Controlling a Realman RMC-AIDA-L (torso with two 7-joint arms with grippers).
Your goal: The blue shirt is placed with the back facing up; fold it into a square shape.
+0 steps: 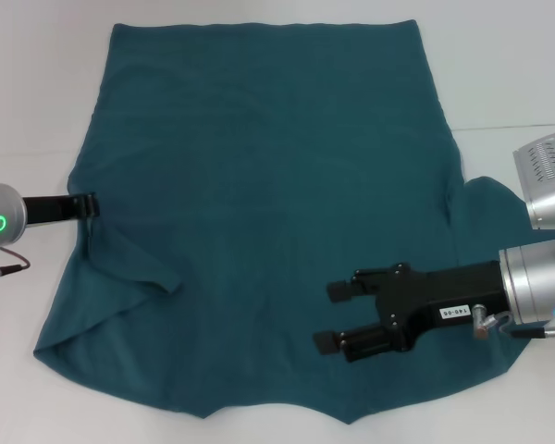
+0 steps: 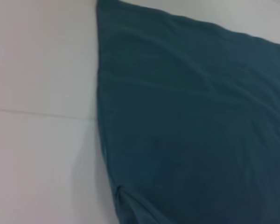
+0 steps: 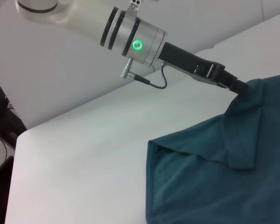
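Observation:
The blue shirt (image 1: 268,185) lies spread flat on the white table (image 1: 28,83), plain side up. Its left sleeve (image 1: 134,268) is folded inward over the body. At the shirt's left edge, my left gripper (image 1: 91,205) is shut on the fabric. In the right wrist view the left gripper (image 3: 238,86) holds that edge slightly raised, and the shirt (image 3: 214,177) drapes down from it. My right gripper (image 1: 333,316) hovers open over the lower right part of the shirt, with nothing between its fingers. The left wrist view shows only the shirt (image 2: 191,116) and the table.
A grey ribbed part of the right arm (image 1: 548,176) sits at the right edge, beside the shirt's right sleeve (image 1: 490,199). A seam (image 1: 518,127) crosses the table. Bare table lies left of the shirt. The table's edge (image 3: 11,154) shows in the right wrist view.

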